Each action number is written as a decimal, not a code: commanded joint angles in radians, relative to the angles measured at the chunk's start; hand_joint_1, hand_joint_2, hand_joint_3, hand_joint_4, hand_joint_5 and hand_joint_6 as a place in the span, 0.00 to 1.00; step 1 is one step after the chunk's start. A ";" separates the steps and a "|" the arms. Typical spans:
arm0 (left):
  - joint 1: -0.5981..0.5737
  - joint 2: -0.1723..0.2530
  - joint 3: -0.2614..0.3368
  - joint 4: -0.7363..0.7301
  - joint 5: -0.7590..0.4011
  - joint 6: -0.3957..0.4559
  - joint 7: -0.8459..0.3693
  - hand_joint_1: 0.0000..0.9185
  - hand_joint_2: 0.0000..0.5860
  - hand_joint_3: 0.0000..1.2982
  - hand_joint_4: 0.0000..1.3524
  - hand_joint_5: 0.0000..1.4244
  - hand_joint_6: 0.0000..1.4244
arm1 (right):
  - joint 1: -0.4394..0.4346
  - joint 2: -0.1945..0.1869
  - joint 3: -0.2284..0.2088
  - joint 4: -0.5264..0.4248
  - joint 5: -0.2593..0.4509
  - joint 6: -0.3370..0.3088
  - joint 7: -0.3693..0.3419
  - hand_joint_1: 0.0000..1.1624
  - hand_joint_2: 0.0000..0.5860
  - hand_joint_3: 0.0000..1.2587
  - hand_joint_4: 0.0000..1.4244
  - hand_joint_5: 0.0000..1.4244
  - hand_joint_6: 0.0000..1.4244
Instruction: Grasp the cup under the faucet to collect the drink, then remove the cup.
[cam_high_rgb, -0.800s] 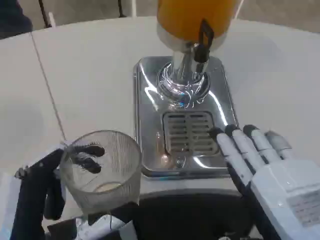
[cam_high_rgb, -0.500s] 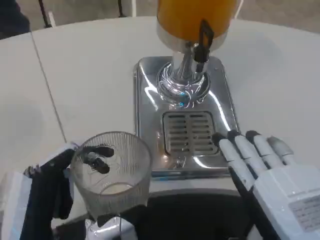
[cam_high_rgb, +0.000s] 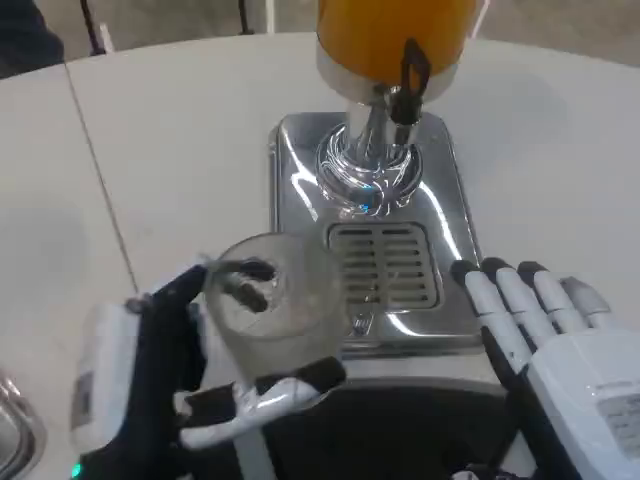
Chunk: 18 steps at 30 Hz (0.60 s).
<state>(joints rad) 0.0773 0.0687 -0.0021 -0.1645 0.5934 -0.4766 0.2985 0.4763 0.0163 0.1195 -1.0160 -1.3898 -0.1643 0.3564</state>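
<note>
The left hand (cam_high_rgb: 165, 375) is seen at near left, w/ the clear cup (cam_high_rgb: 272, 305) being held in it: dark fingers are wrapped round the cup's left and far side, fingertips showing through the glass, and a white digit is pressed along its near base. The cup is being kept upright, long axis vertical, at the near-left corner of the chrome drip tray (cam_high_rgb: 370, 235), overlapping the tray's edge. The faucet (cam_high_rgb: 405, 95) w/ its black lever lies far and to the right of the cup, above the slotted grate (cam_high_rgb: 382, 265); so the coming move is judged to be a carry far-right onto that grate, and the left hand is the nearer one for it. The cup is lifted clear of the table. The orange drink tank (cam_high_rgb: 390, 35) is cut off at the top. At near right, the right hand (cam_high_rgb: 545, 340) is being held open above the table, fingers apart, holding nothing, just beside the tray; its wrist is cut off by the frame.
</note>
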 joint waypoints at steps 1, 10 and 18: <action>-0.109 -0.008 -0.036 0.103 0.018 0.005 0.056 0.61 0.06 0.88 0.92 1.00 1.00 | 0.013 0.012 -0.004 0.007 0.003 0.016 -0.009 0.65 0.57 0.00 0.00 0.00 0.02; -0.304 0.004 -0.093 0.341 0.052 0.023 0.144 0.61 0.07 0.88 0.93 1.00 1.00 | 0.015 0.017 -0.031 -0.016 0.021 0.036 0.007 0.65 0.58 0.00 0.00 0.00 0.02; -0.463 0.002 -0.140 0.534 0.046 0.023 0.213 0.61 0.07 0.88 0.93 1.00 1.00 | -0.071 0.002 -0.045 0.014 0.034 0.049 0.065 0.65 0.60 0.00 0.00 0.00 0.03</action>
<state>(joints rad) -0.3404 0.0805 -0.1233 0.3221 0.6428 -0.4461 0.4745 0.4422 0.0252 0.0813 -1.0221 -1.3645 -0.1264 0.3947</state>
